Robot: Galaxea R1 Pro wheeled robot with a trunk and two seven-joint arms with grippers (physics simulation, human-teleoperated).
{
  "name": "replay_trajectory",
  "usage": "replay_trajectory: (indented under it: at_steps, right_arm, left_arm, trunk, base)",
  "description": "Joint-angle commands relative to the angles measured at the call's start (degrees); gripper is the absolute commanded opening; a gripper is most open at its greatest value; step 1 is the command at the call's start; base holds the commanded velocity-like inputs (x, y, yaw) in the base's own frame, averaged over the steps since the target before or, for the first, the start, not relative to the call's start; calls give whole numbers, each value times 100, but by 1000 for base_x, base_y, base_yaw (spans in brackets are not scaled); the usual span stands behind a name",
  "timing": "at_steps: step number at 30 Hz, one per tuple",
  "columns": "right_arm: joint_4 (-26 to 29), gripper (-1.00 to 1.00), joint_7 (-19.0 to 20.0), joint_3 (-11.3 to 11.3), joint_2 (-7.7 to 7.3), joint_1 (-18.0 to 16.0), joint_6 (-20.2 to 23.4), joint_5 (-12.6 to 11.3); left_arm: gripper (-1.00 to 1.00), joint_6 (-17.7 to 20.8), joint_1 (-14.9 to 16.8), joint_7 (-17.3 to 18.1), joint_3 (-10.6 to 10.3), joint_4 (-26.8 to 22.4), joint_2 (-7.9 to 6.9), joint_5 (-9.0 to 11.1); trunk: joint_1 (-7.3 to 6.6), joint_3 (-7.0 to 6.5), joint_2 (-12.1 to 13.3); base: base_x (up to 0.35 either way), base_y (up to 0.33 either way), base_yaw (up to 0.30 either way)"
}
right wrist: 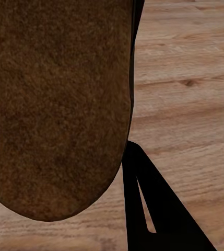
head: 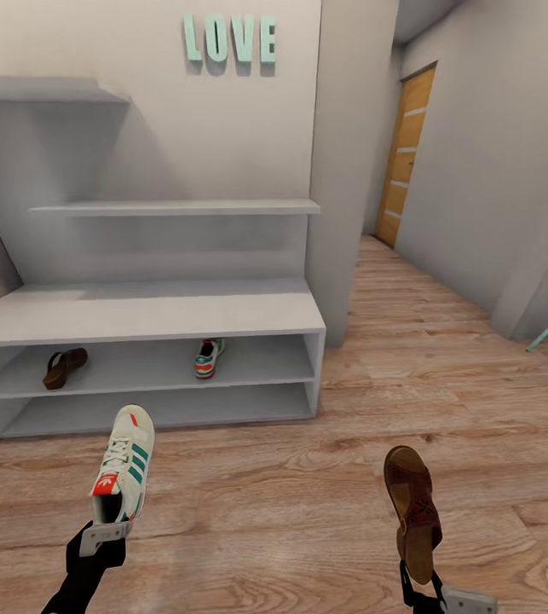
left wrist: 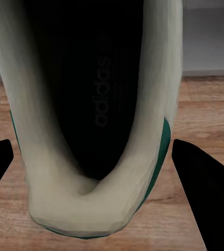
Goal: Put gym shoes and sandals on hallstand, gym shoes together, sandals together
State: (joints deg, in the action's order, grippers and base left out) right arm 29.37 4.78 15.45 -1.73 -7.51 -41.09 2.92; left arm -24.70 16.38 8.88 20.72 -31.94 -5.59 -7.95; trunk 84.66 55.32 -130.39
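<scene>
Head view: both arms loaded, facing the hallstand (head: 150,311).

The left gripper (head: 103,535) is clenched on a gym shoe (head: 124,465) by its heel, toe pointing up and away. The right gripper (head: 431,588) grasps a sandal (head: 412,503) likewise, long axis near upright. Heel-only holds risk either swinging or dropping. One sneaker (head: 209,357) and one sandal (head: 63,367) already sit on the upper shelf row, well apart.

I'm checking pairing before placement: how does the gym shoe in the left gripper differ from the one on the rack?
The held gym shoe hangs above the floor in the left gripper; the shelved gym shoe rests on the hallstand, showing its heel. Both are white with green stripes.
</scene>
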Motion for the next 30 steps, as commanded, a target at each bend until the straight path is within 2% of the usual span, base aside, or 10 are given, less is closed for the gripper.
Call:
replay_trajectory:
  at_steps: [1, 10, 26, 30]
  right_arm:
    - [-6, -100, 59, 45, 5, -5, -13, 9]
    - [-10, -100, 58, 45, 6, -5, -13, 8]
    - [5, -100, 55, 42, 8, -4, -13, 7]
    - [28, -100, 46, 87, -77, -3, -18, -4]
  left_arm:
    - [-100, -21, 6, 46, 51, 0, 6, -58]
    - [-100, -17, 6, 44, 55, -5, 6, -58]
    - [-100, -17, 6, 44, 55, -14, 6, -58]
    - [-100, 12, 15, 61, 34, -23, 24, -116]
  trunk:
    - [-1, 5, -2]
    - [-1, 5, -2]
    - [-1, 5, -2]
    - [-1, 5, -2]
  base:
    - [55, -29, 0]
    - [175, -156, 0]
    - [109, -248, 0]
    - [0, -6, 0]
